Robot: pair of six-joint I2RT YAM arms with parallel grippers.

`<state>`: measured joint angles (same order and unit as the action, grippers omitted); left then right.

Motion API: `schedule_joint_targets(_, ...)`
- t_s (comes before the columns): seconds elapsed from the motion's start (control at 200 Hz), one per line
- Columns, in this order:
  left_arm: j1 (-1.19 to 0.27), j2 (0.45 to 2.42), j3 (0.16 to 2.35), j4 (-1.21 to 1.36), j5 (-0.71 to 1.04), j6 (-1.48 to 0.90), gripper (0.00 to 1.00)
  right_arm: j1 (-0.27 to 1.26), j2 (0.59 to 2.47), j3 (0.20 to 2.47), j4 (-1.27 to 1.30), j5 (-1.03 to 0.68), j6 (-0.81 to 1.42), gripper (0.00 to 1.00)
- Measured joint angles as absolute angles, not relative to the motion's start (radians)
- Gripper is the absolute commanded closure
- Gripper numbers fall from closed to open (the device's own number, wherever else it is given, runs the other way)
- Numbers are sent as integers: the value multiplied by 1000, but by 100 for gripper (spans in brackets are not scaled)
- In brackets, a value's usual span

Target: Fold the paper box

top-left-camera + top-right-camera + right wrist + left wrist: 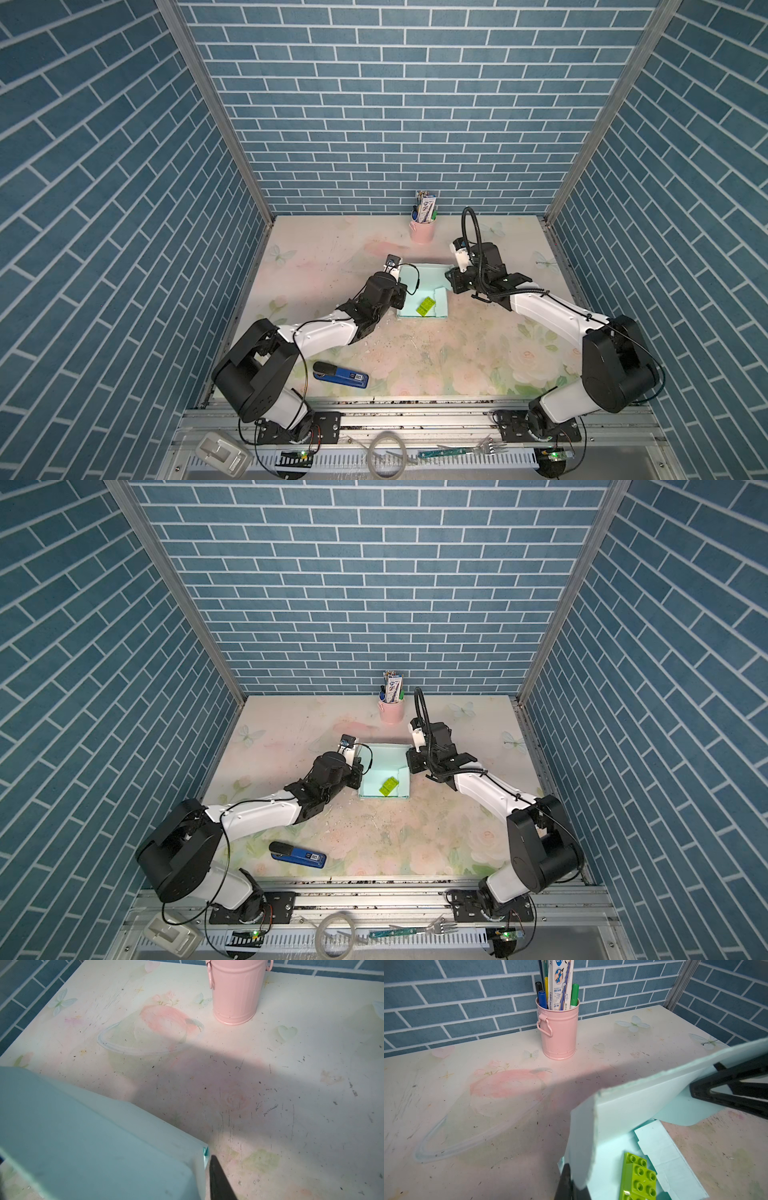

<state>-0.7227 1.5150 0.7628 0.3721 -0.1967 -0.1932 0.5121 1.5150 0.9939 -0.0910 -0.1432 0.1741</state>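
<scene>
Sitting in paper box (428,280), green brick (427,308); hidden from right wrist

Brick (427,308) inside the paper box (422,280), pen cup (422,230) behind it, stapler (340,375) in front, leftward

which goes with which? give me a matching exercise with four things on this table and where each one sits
Things
1. paper box
2. green toy brick
3. blue stapler
4. pink bucket

Places
A. at the back edge of the table, holding pens
B. mid table, open at the top
C. inside the paper box
D. near side of the table, on the left, lying flat

Pairs: 1-B, 2-C, 3-D, 4-A
</scene>
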Motion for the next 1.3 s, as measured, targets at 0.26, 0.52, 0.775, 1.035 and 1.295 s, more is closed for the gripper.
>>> schedule_joint_targets(0.26, -725, 1515, 763, 371, -195, -199, 70, 514, 1515, 1011, -98, -133, 158, 100)
schedule_joint_targets(0.52, -725, 1505, 766, 343, -197, -197, 48, 519, 1515, 1011, -98, -123, 152, 100)
schedule_joint_targets(0.775, -724, 1467, 844, 228, -170, -183, 50, 529, 1512, 1011, -99, -108, 148, 100)
schedule_joint_targets(1.035, -720, 1493, 1034, 10, -142, -170, 65, 545, 1498, 1011, -115, -78, 129, 100)
schedule_joint_targets(1.295, -720, 1565, 1128, -153, -133, -174, 74, 552, 1488, 1011, -128, -52, 122, 100)
